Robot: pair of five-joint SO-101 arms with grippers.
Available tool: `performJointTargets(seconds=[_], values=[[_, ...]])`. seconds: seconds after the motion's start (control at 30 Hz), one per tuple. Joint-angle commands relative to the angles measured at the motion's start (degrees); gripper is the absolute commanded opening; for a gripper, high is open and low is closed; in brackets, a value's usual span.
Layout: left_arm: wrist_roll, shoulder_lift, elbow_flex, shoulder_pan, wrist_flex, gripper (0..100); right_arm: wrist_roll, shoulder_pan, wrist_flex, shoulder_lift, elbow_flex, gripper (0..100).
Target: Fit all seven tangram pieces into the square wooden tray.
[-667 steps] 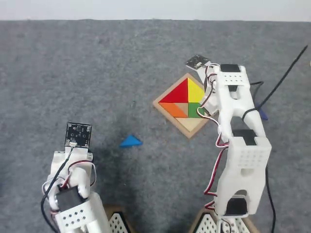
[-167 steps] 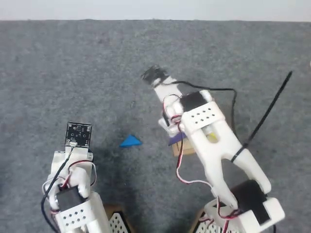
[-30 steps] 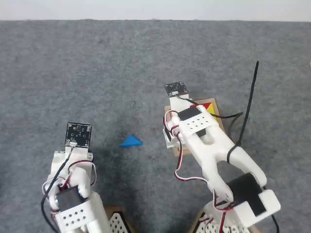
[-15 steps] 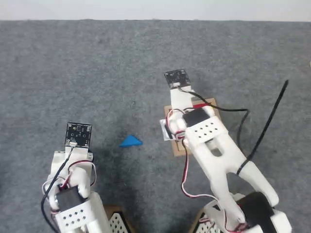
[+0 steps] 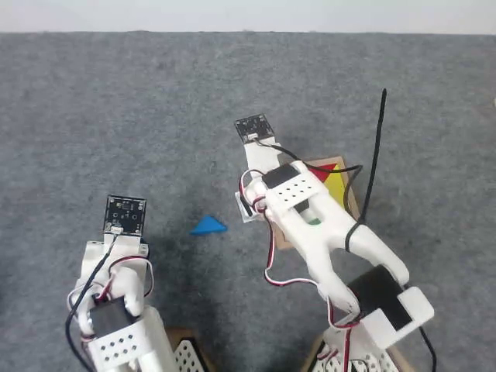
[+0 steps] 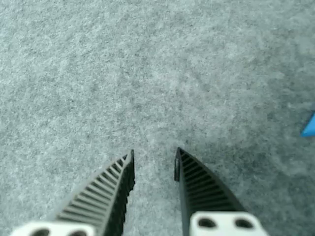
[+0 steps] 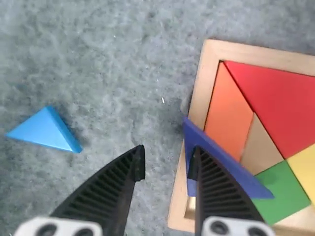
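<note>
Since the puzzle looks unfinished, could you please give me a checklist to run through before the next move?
1. Right gripper empty: ok, fingers open.
2. Dark blue piece seated: not ok, it lies across the tray rim.
3. Light blue triangle in tray: not ok, on the carpet.
4. Space left in tray: ok, bare wood shows.
5. Left gripper free: ok, open.

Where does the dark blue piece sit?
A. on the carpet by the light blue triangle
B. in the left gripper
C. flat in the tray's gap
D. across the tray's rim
D: the dark blue piece lies over the rim of the wooden tray, overlapping the orange piece, not seated flat.
</note>
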Motion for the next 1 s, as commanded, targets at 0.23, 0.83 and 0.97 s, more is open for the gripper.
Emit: performJointTargets(seconds=[0.23, 0.83, 0.97], values=[[-0.35, -0.35, -0.4, -0.09, -0.53, 13, 0.53, 2.77, -0.84, -0.48, 1.93, 16.2], [-0.35, -0.35, -0.4, -0.09, -0.53, 13, -2.99, 2.51, -0.92, -19.74, 13.36, 16.2], [-0.35, -0.35, -0.4, -0.09, -0.53, 13, -2.73, 3.47, -0.92, -20.79, 12.4, 16.2]])
